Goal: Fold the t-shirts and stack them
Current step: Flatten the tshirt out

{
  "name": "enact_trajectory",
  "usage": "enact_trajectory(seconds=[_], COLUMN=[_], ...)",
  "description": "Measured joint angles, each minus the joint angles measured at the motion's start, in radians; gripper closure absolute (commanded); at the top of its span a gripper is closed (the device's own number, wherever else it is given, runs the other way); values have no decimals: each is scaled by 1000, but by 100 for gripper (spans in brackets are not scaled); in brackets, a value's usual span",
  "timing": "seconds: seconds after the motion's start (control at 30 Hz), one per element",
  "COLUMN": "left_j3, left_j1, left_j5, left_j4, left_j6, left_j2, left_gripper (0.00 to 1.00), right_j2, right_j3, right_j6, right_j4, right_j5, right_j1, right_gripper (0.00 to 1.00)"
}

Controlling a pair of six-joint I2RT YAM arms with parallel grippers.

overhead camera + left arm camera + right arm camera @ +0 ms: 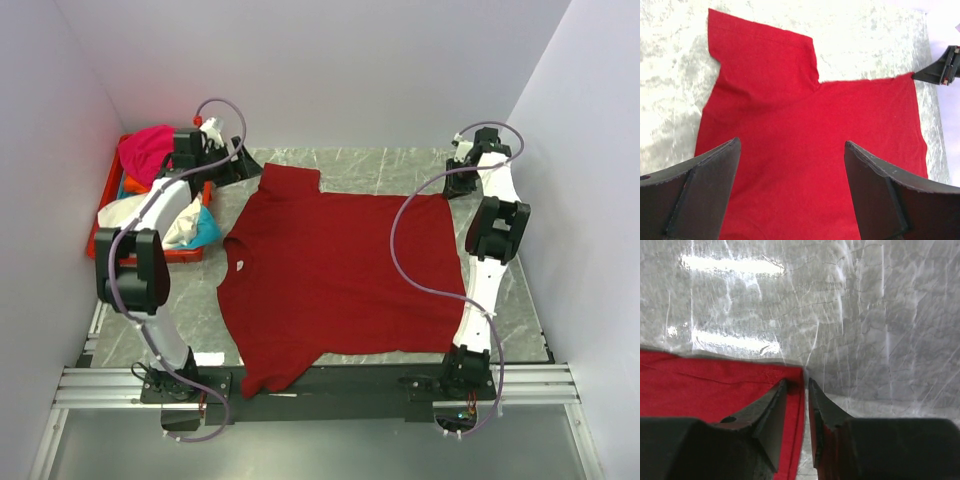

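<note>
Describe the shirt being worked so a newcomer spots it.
On the grey marbled table, at its centre, lies the dark red t-shirt, spread flat. The other shirts sit bunched in the red crate at left; only this one is laid open, one corner between the right gripper's closing fingers.

I work on a grey stone table that has thin pale lines on it, like little cracks. Bright light makes shiny white spots on the table top. A red plastic crate sits at the far left corner of the table. Plain white walls stand behind the table and on both sides of it. Silver metal rails run along the near edge of the table, with a flat black plate in the middle of them.
</note>
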Motion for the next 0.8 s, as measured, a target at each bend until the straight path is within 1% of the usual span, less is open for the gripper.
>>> enact_trajectory(seconds=[0.13,0.23,0.27,0.4,0.53,0.6,0.7,0.73,0.77,0.8], left_j3=[107,221,264,421,531,574,629,647,670,690], left_j1=[0,0,0,0,-4,-8,-20,-26,-34,-41], left_j5=[-2,-6,-9,-23,-47,-55,-79,-92,-109,-127], left_j4=[-20,-45,-53,-109,-166,-190,-214,-217,-220,-219], left_j6=[-5,-7,-7,-6,6,18,34,41,47,50], left_j2=[100,203,241,382,483,519,563,577,593,607], left_gripper=[11,12,13,13,13,13,14,16,22,24], right_j2=[14,18,18,18,6,-25,-106,-129,-148,-164], right_j3=[29,36,37,37,10,-51,-193,-232,-263,-290], right_j6=[-9,-21,-24,-35,-48,-54,-66,-71,-76,-80], right_j4=[-25,-38,-42,-45,-32,-2,23,23,24,22], right_j5=[5,10,10,6,-8,-17,-24,-29,-36,-44], right_j1=[9,20,24,31,31,30,26,26,24,24], right_gripper=[72,81,89,99,100,100,100,100,100,100])
